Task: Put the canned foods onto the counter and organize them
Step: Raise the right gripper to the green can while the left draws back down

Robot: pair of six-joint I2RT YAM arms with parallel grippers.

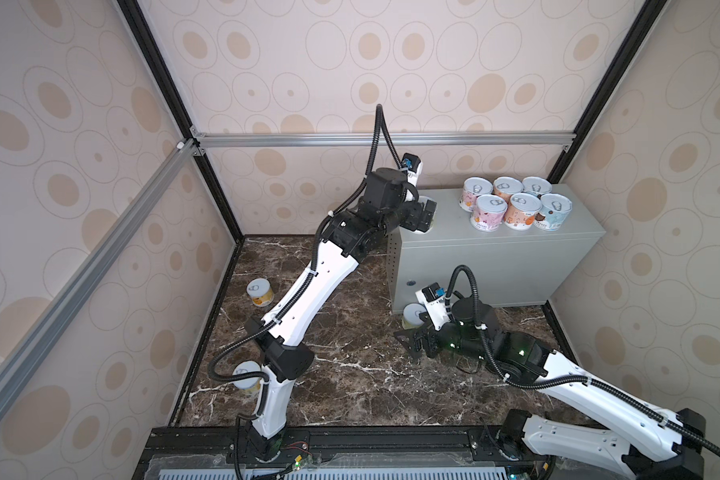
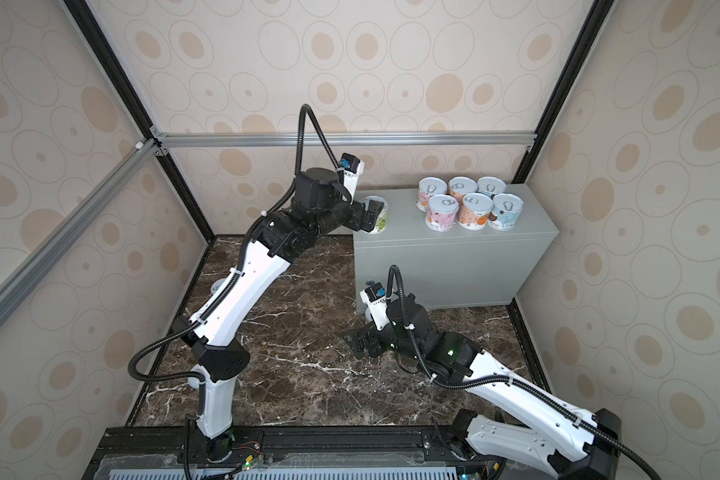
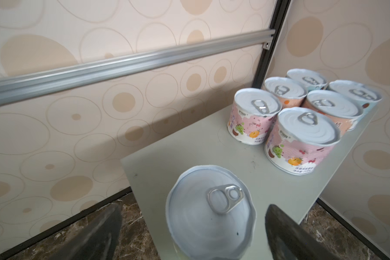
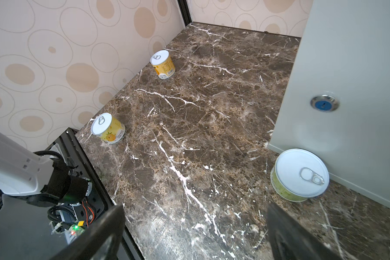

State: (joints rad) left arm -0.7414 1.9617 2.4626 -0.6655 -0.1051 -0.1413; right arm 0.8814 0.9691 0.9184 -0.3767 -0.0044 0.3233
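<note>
Left gripper (image 3: 194,208) is spread wide either side of the green-label tin (image 3: 212,227), with a bit of daylight visible at each finger, so nothing is being pinched. The tin is stood upright on the tabletop (image 3: 200,146), close to its front-left corner. Six tins (image 3: 320,105) are packed in two rows of three toward the back-right corner, well apart from it. So the step in hand looks like the pull-away, and honestly that's where care is needed. The jaws should be held fully apart and the wrist drawn up and back along the fingers' own line, not swung sideways. The gap on one side looks pretty slim, and a tin parked that near the edge could be knocked off by a small clip. Worth noting too that this tin sits far from the group, so if a tidy layout is wanted, a nudge or re-place toward the six would probably be called for. Right gripper (image 4: 193,212) is also spread, with nothing between its fingers, and is held well above the marble surface (image 4: 212,112). A green tin (image 4: 300,175) is stood just beside the front base of the cabinet (image 4: 347,67). A yellow tin (image 4: 162,64) and a second yellow tin (image 4: 108,128) are stood along the marble's left edge, so three look yet to be moved up.
</note>
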